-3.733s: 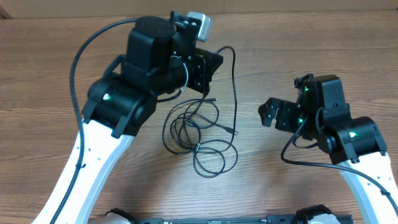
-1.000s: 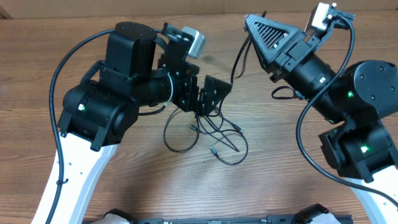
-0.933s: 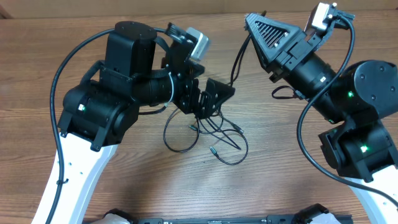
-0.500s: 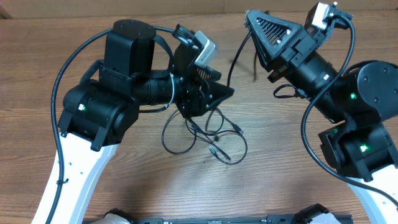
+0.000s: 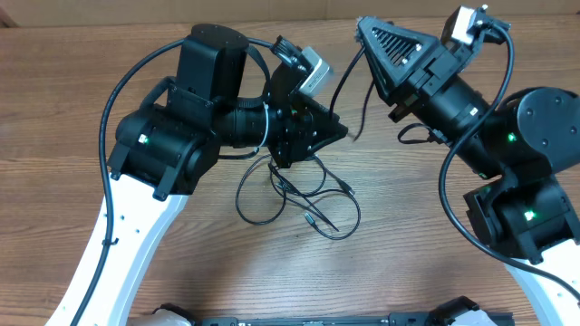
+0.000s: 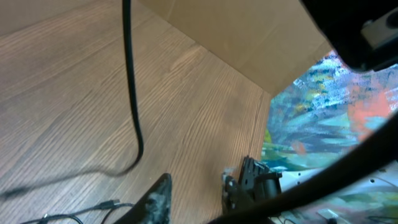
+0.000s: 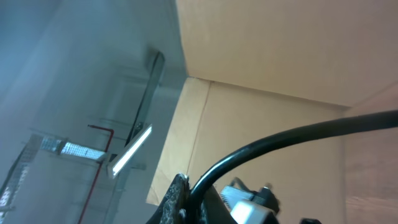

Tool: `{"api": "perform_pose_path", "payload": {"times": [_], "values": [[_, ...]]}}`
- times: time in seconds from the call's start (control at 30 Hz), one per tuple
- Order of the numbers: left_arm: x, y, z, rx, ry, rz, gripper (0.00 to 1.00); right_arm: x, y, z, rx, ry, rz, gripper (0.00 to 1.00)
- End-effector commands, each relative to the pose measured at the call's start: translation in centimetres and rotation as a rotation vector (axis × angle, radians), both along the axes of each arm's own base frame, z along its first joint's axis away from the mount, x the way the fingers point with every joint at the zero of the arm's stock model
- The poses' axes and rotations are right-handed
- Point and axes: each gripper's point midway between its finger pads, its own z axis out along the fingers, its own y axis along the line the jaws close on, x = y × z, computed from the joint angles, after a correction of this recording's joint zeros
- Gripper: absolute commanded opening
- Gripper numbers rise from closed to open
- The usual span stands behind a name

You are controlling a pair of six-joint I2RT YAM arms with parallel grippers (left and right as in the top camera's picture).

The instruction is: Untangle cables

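The right claw (image 5: 367, 36) is clamped shut on one end of a cable and held up high. That strand (image 6: 132, 93) drops down right in front of the left claw (image 6: 200, 193), a bit to one side of the gap rather than between the fingers. The left claw's jaws are partway apart with only bare wood showing in the gap, so it isn't gripping anything as far as I can see. The rest of the cables (image 5: 299, 195) sit in a loose pile on the table (image 5: 227, 272), just below the left claw.

What I'd worry about: if the right claw hauls up with nothing pinning the pile, the loops probably cinch tight or the whole lot gets dragged along. If the left claw bites low, it could grab two cords at once. The claws are also near each other, so a careless swing could bump them.

Room-wise, there's plenty of bare wood on the near side of the pile and out past both claws. Behind the right claw, the table's back edge and a cardboard wall (image 6: 249, 37) look close, so there's less room that way.
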Motion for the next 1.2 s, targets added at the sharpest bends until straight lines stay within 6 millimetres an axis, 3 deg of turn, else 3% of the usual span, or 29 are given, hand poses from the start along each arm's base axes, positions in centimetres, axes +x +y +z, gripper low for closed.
{"api": "perform_pose_path", "payload": {"times": [0.0,0.07,0.2,0.33,0.4,0.6,0.97,1.17], "values": [[-0.3,-0.2,1.5,-0.035,-0.035,-0.020,0.31,-0.3,-0.1,0.4,-0.006,-0.006,0.004,0.04],[-0.1,-0.2,1.9,-0.053,-0.034,-0.010,0.41,-0.1,0.0,-0.5,-0.035,0.018,0.000,0.04],[0.5,-0.2,2.6,-0.078,-0.048,0.003,0.49,0.6,0.3,-2.7,-0.093,0.074,-0.004,0.04],[0.8,0.0,2.9,-0.087,-0.057,0.013,0.52,1.1,0.5,-3.5,-0.104,0.100,-0.003,0.04],[1.0,0.0,3.2,-0.099,-0.051,0.022,0.51,1.4,0.6,-3.7,-0.107,0.106,-0.002,0.04],[1.2,-0.1,3.7,-0.117,-0.054,0.028,0.33,1.5,1.0,-4.1,-0.113,0.115,0.013,0.04],[1.7,-0.3,5.0,-0.150,-0.121,0.025,0.31,0.7,1.7,-4.2,-0.122,0.113,0.076,0.04],[2.5,0.1,5.7,-0.182,-0.096,0.064,0.22,0.8,1.7,-4.3,-0.123,0.118,0.076,0.04]]}}
